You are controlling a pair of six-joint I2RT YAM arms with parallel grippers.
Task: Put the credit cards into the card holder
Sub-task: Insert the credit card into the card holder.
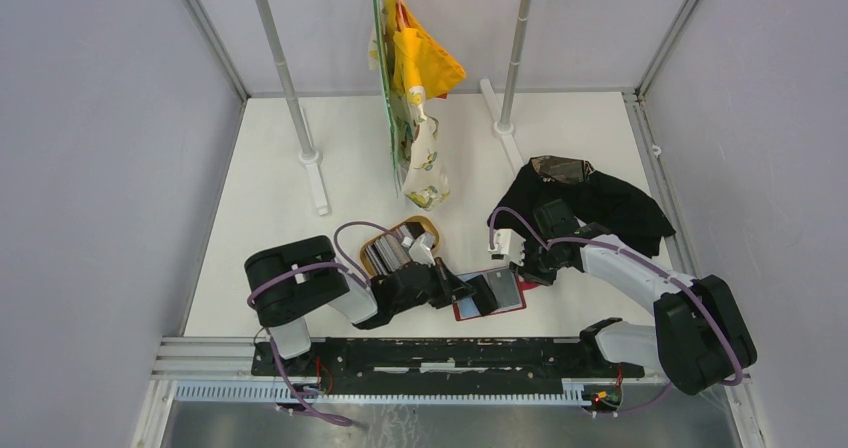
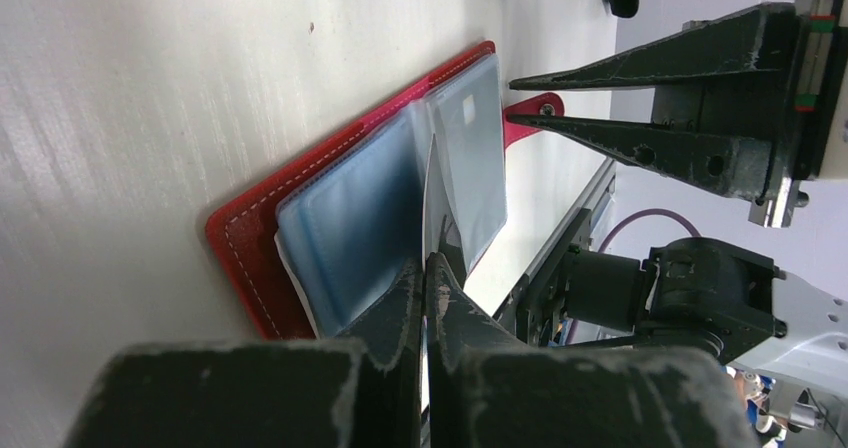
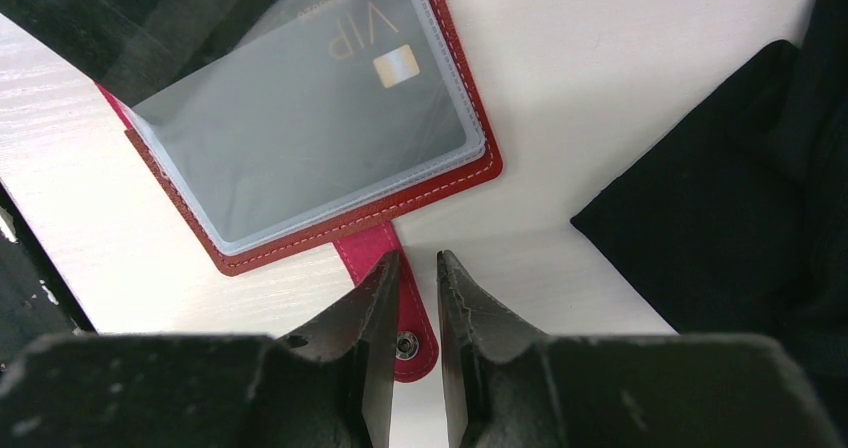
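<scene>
Credit card [image 1: 496,291] clamped in left end effector [image 2: 427,263], card holder [image 2: 250,233] directly ahead; right end effector [image 3: 412,263] ajar over snap tab [image 3: 370,248].

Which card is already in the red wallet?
The grey VIP card, flat under the wallet's clear sleeve. A second card is pinched in the left tool; others sit in the tray.

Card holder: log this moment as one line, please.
step: card insertion | left hand: shut on credit card, edge at card holder sleeve | right hand: open, over snap tab
</scene>
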